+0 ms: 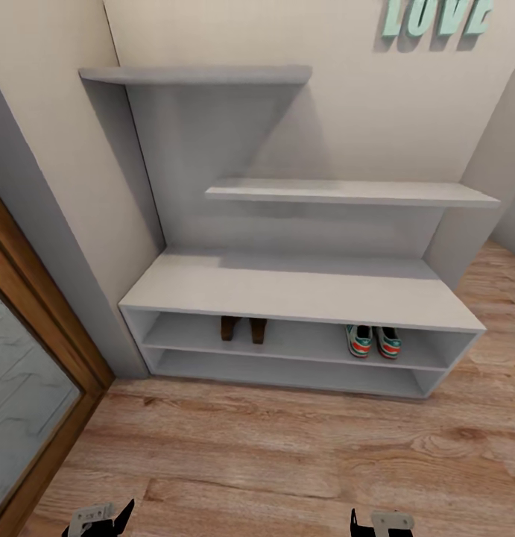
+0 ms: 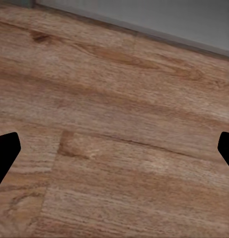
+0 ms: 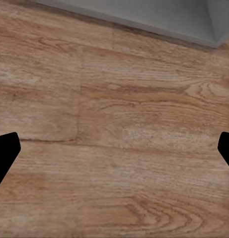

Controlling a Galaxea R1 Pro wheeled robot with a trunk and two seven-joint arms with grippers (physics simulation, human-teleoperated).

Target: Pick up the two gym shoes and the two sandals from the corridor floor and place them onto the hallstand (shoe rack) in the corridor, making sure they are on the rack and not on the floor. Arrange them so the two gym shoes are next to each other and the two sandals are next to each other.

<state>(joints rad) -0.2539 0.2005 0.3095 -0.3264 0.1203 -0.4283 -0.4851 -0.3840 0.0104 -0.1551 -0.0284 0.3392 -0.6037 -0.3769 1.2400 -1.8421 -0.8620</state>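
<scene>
Floor (image 1: 287,462): wood planks, bare in front.
Hallstand (image 1: 302,291): stood against the wall.
Gym shoes (image 1: 373,341): side by side, upper tier, right.
Sandals (image 1: 243,328): paired, same tier, left.
Left gripper (image 2: 114,153): spread wide, holding nothing.
Right gripper (image 3: 114,153): same deal.

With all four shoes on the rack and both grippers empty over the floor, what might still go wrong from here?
1. The sandals sit a little behind the front edge of the hallstand's upper tier; a bump could tip them onto the corridor floor.
2. The gym shoes also sit near that edge, so a nudge might separate the pair.
3. The left gripper and right gripper, both open, hang low; driving forward could strike the rack.
</scene>
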